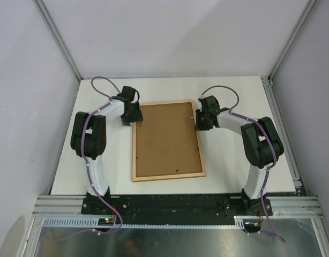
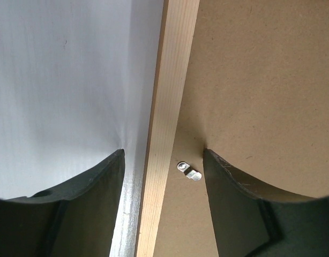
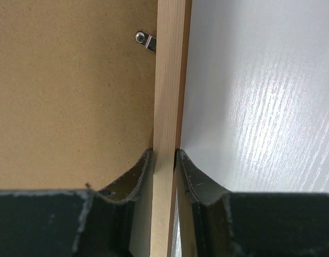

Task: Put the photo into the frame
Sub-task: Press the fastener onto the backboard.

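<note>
The frame [image 1: 134, 152] lies flat in the middle of the table, light wood face up, with a brown backing board [image 1: 165, 139] filling it. The photo is hidden. My left gripper [image 1: 133, 119] stands open astride the left rail [image 2: 170, 107] near the far left corner, one finger over the table and the other over the board [image 2: 261, 96]. My right gripper [image 1: 198, 122] is shut on the right rail [image 3: 172, 80] near the far right corner, its fingertips [image 3: 144, 160] pressed against both sides of the wood.
Small metal turn tabs [image 2: 188, 170] [image 3: 145, 40] sit on the backing board just inside the rails. The white table [image 1: 239, 160] is bounded by grey walls at the left, right and back. Both arm bases stand at the near edge.
</note>
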